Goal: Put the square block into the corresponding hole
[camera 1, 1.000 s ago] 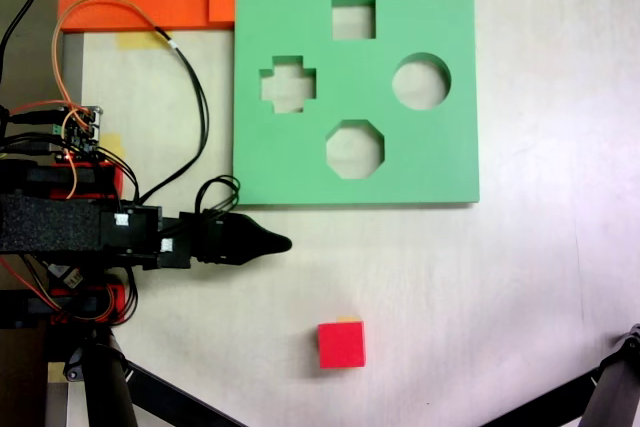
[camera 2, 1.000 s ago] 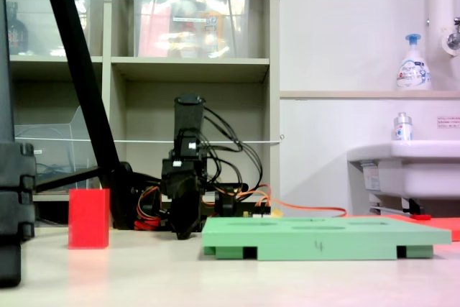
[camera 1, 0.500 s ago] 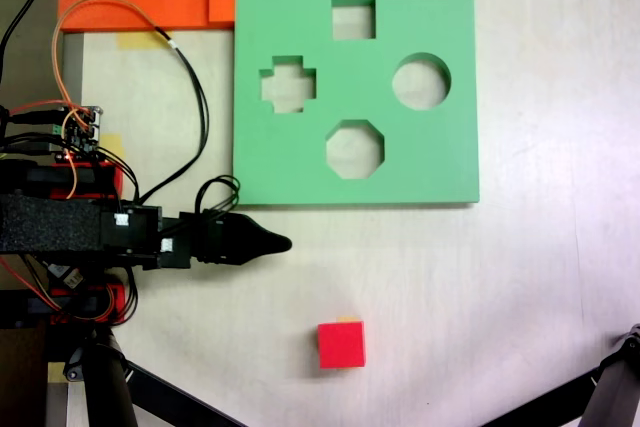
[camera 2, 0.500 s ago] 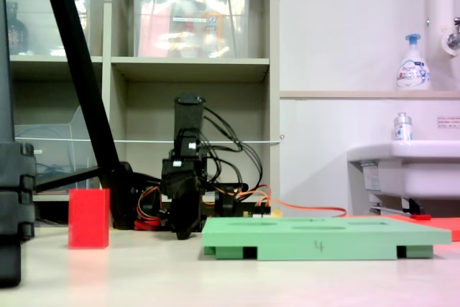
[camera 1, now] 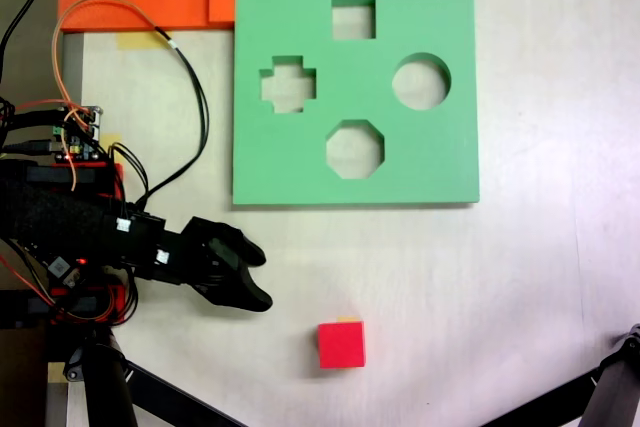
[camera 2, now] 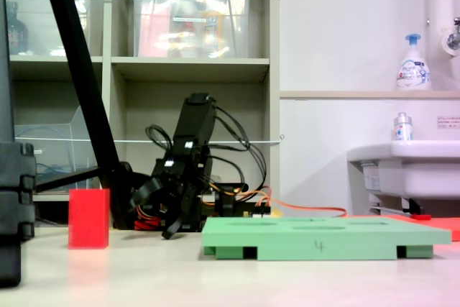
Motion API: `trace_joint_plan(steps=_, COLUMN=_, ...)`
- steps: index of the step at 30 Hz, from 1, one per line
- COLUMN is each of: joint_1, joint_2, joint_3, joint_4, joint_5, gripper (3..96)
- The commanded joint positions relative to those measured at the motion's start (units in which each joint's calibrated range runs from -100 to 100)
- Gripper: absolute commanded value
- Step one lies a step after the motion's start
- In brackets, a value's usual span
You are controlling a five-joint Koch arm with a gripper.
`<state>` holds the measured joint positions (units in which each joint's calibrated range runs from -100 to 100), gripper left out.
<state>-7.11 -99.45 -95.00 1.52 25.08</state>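
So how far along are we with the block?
Early stage. Nothing is placed: the red block sits loose on the table, away from the green board, and the square hole is empty. The gripper, jaws open, is angled toward the block. Grasping, carrying and inserting all remain.

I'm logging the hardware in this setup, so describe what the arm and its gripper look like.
The arm is black and boxy, with small white connector plugs on its segments. Black cable loops and thin orange wires run along it, and red parts with a small circuit board sit near its base in the first exterior view. The gripper is all black, with two tapered, rounded fingers. No printed markings are legible.
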Motion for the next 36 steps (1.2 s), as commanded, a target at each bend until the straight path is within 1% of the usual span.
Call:
trace_joint_plan(steps=1, joint_1=0.1, joint_2=-0.5, joint_3=13.1, joint_4=-28.2, joint_5=5.3, gripper=47.0)
trace_joint_plan(steps=8, joint_1=0.4, joint_2=-0.4, joint_3=45.2, joint_4=-58.0, joint_5=10.5, gripper=46.9)
trace_joint_plan(steps=12, joint_1=0.2, joint_2=15.4, joint_3=63.5, joint_4=-72.1, joint_5=12.0, gripper=46.9)
trace_joint_plan(steps=18, joint_1=-2.4, joint_2=46.2, joint_3=93.0, joint_4=-91.3, joint_5=12.6, gripper=46.9)
trace_joint_plan(steps=20, joint_1=-2.7, joint_2=53.8, joint_3=99.6, joint_4=-94.4, joint_5=12.5, gripper=52.3)
trace_joint_plan(steps=21, joint_1=-3.0, joint_2=56.6, joint_3=102.0, joint_4=-95.0, joint_5=12.1, gripper=56.6)
trace_joint_plan(steps=23, joint_1=-3.4, joint_2=60.8, joint_3=104.1, joint_4=-95.0, joint_5=12.0, gripper=66.1)
trace_joint_plan(steps=24, joint_1=-3.5, joint_2=63.0, joint_3=105.0, joint_4=-95.0, joint_5=12.0, gripper=73.0)
trace_joint_plan(steps=27, joint_1=-3.9, joint_2=68.4, joint_3=106.8, joint_4=-94.9, joint_5=12.0, gripper=85.7)
trace_joint_plan(steps=28, joint_1=-4.2, joint_2=71.1, joint_3=107.9, joint_4=-94.8, joint_5=11.9, gripper=87.3)
trace_joint_plan(steps=36, joint_1=-5.4, joint_2=88.7, joint_3=116.9, joint_4=-93.9, joint_5=9.6, gripper=87.3)
